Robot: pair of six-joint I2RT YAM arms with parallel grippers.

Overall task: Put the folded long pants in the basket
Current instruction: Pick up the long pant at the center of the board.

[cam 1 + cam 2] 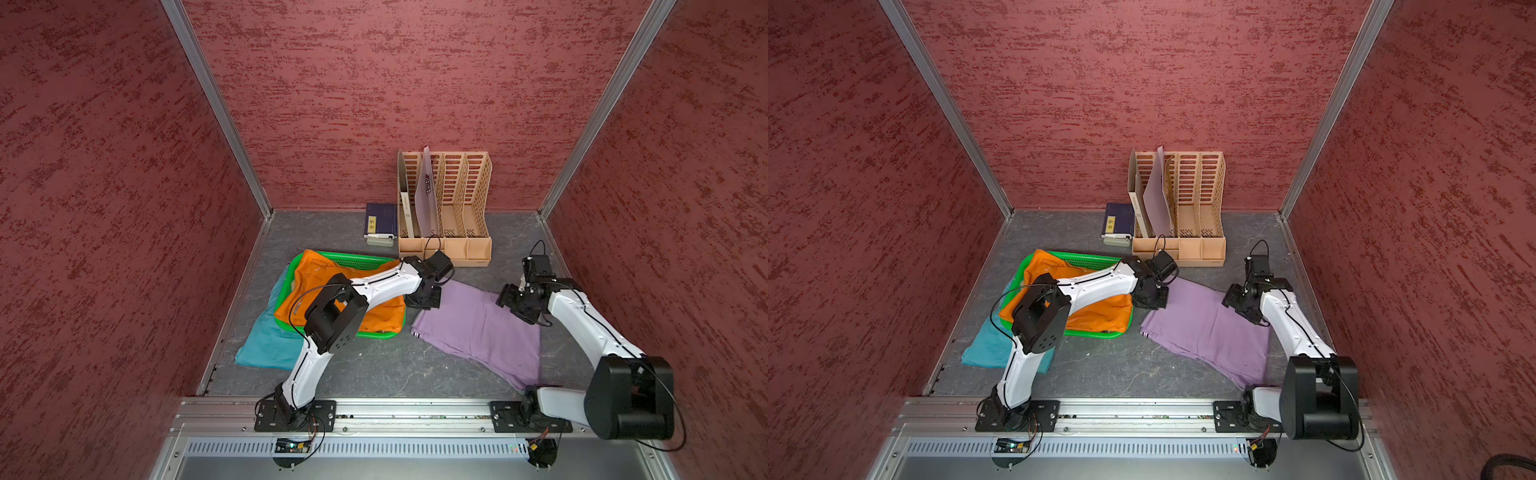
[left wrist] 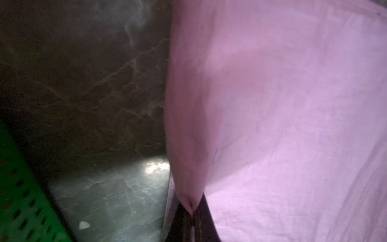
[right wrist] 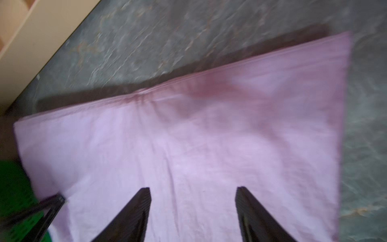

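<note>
With its arm stretched, the left pincer (image 2: 191, 213) grasps a corner of the single lilac pants (image 1: 478, 328). The bent-armed right pincer (image 3: 193, 192) hangs released above them.

Not much legible here: the yellow label (image 1: 372, 226) on the dark blue book (image 1: 386, 217), left of the file organiser (image 1: 478, 187), has dark marks too small to read.

Right hand (image 3: 193, 189), jaws spread wide, hovers above the lilac pants (image 3: 188, 130) lying flat on the grey tabletop (image 3: 188, 31); the green basket (image 3: 12, 184) sits at its nine o'clock.
</note>
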